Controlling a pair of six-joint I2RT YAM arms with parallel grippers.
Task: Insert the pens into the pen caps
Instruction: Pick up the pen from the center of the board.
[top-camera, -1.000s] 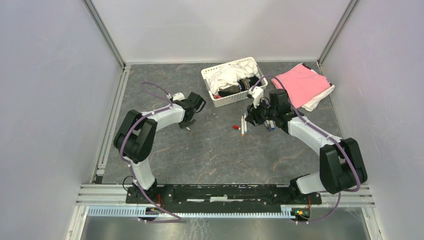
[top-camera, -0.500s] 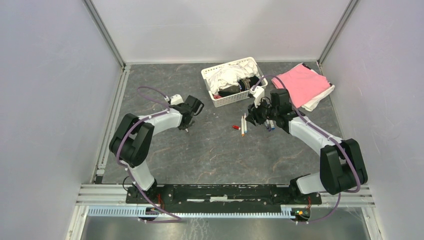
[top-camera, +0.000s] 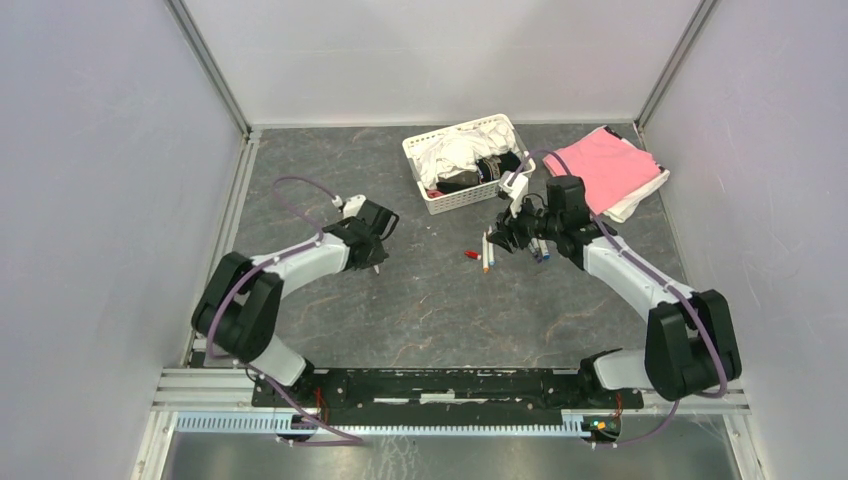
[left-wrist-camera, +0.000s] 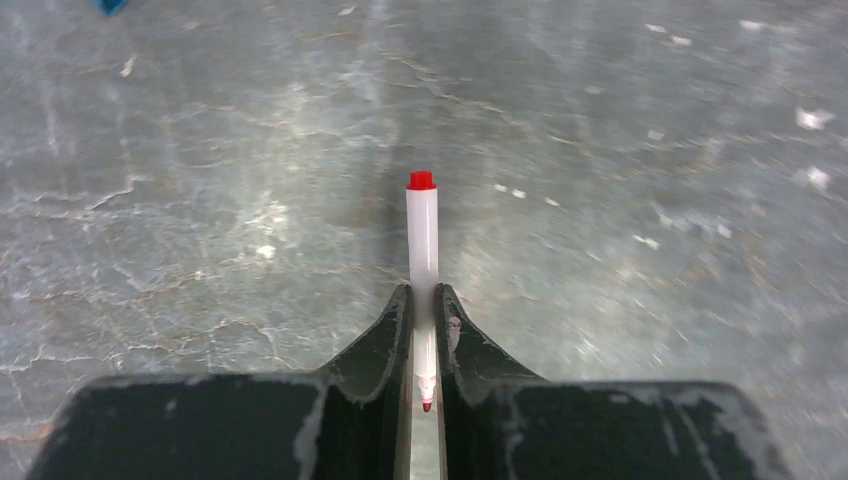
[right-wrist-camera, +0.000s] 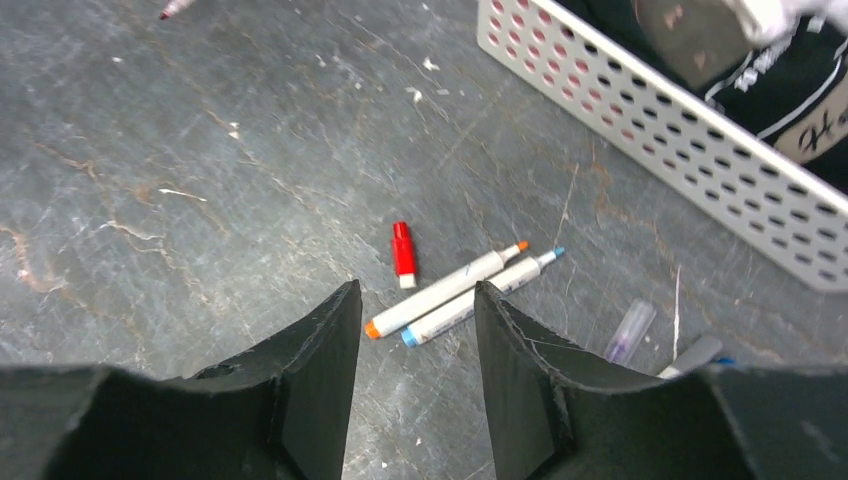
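Left gripper (left-wrist-camera: 424, 305) clamped on the light, stiff, slick red pen (left-wrist-camera: 422, 235) by its nib half, left of centre; right gripper (right-wrist-camera: 415, 290) open over the tiny roll-prone red cap (right-wrist-camera: 402, 250) near the white basket (right-wrist-camera: 640, 110), best pinched across its sides.

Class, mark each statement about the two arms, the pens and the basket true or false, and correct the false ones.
1. The left gripper is shut on a red-ended pen. True.
2. The right gripper holds the red cap. False: its jaws stand open and empty, and the cap lies on the table.
3. The orange-ended pen and blue-ended pen lie side by side. True.
4. The basket is empty. False: it holds clothing.
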